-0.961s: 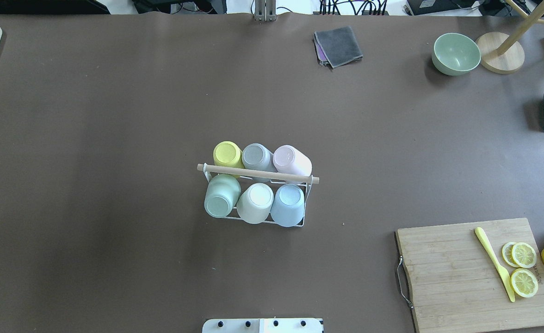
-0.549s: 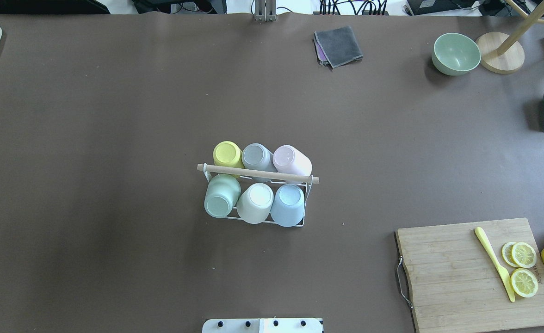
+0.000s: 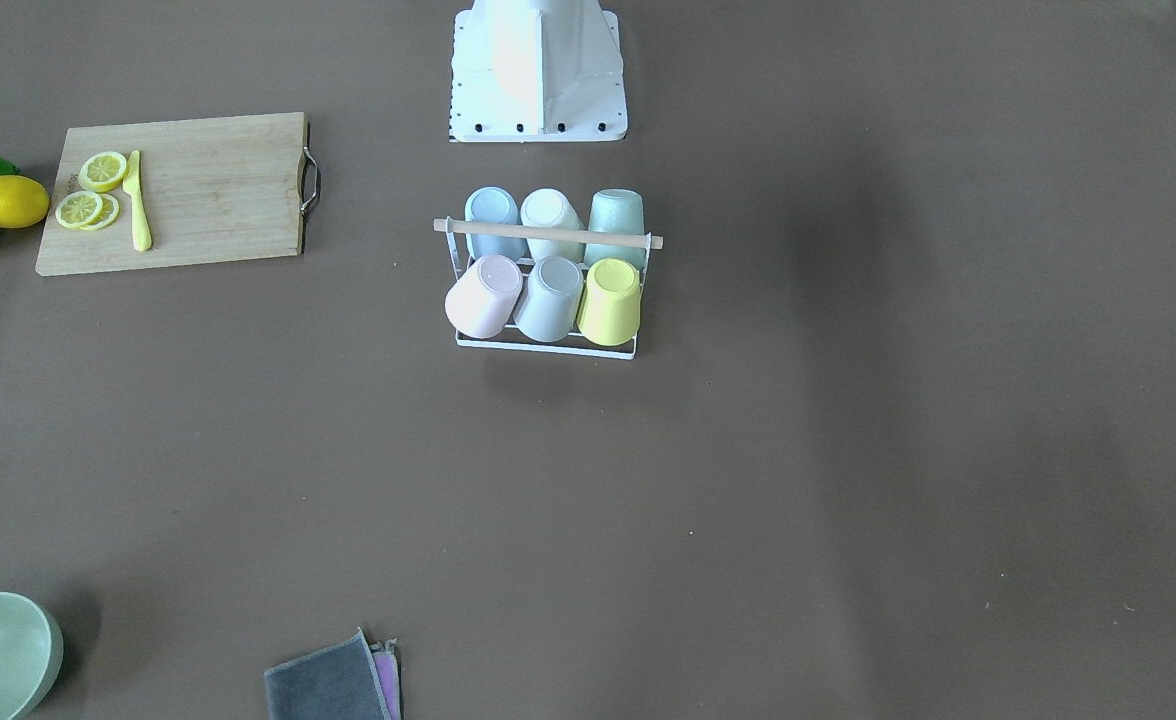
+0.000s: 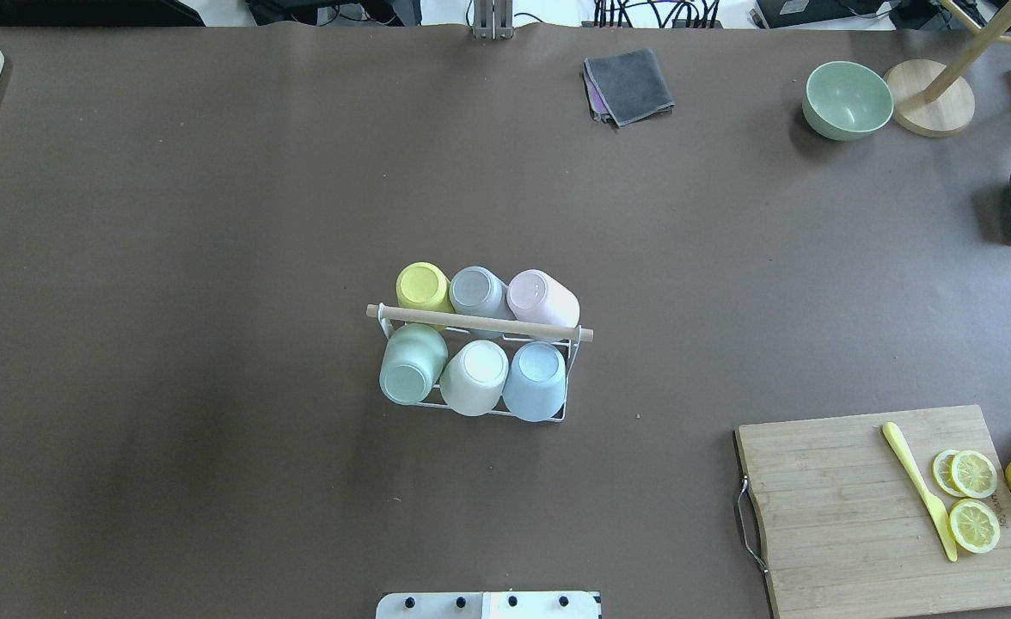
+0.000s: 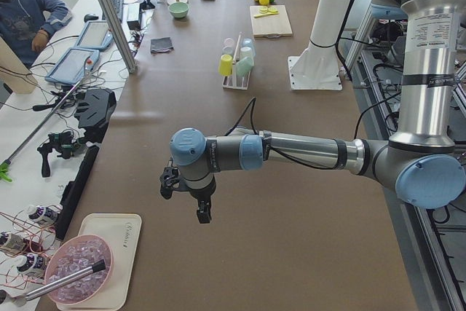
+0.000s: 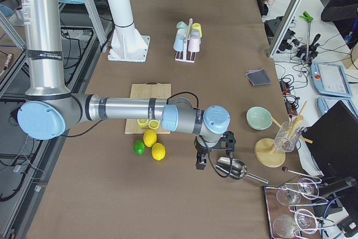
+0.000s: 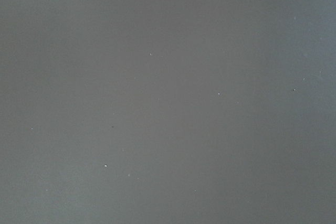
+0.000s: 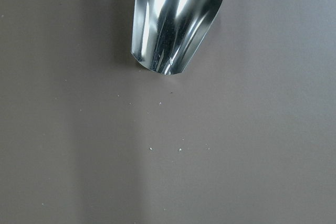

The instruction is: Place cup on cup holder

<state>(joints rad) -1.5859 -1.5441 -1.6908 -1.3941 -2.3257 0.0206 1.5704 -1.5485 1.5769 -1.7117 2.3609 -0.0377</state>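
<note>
Cup holder [image 4: 480, 323] sits mid-table, well apart from both pincers. Six cups [image 4: 480, 376] sit upturned on it, three each side of the rod. Left gripper [image 5: 186, 197] hangs over bare table [image 7: 168, 98], with a pink bowl [image 5: 79, 278] of clear cubes near it at the table's end. Right gripper [image 6: 214, 155] is just beside a metal scoop [image 8: 176, 19]. Jaw state of both: wide open. Green bowl [image 4: 848, 101] is empty.
</note>
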